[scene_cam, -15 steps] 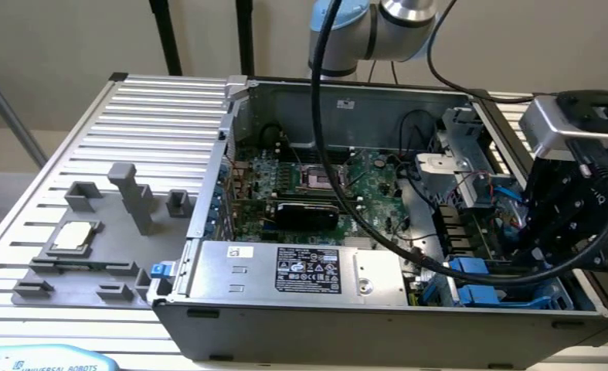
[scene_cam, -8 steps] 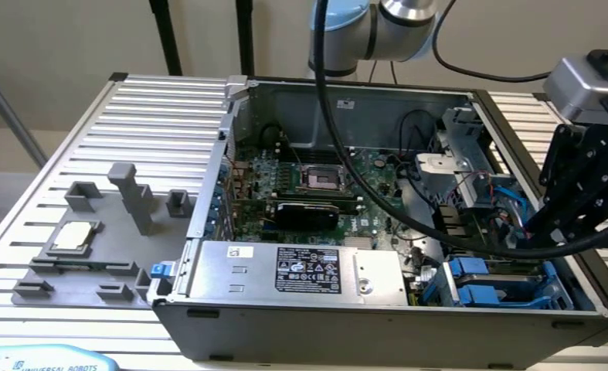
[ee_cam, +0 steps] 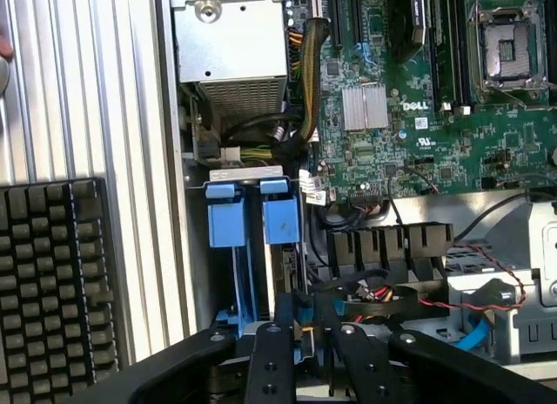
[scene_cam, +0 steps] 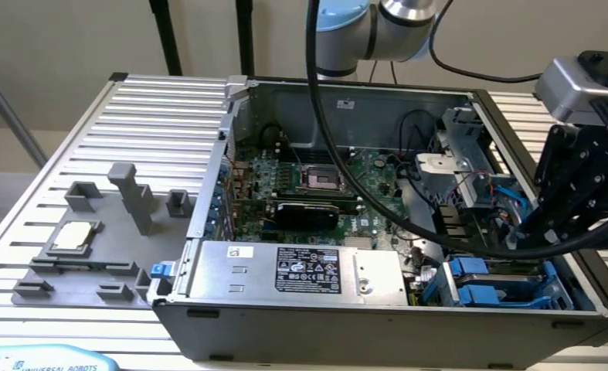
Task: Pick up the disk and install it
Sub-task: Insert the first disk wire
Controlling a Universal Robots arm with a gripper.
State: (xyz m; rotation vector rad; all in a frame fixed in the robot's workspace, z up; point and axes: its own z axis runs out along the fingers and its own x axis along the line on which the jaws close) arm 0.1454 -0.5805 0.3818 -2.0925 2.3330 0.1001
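Gripper point(ee_cam: 300, 334) held over blue drive bays point(ee_cam: 252, 217) w/ cables point(ee_cam: 383, 291) close by; disk hidden, fingers part open.

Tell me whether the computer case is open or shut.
Open: the computer case has no side panel on, and its motherboard lies exposed.

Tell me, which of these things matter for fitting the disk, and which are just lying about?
For the job: gripper, blue disk carriers in the bay, open computer case.
Just lying about: silver chip on its grey fixture, power supply box.
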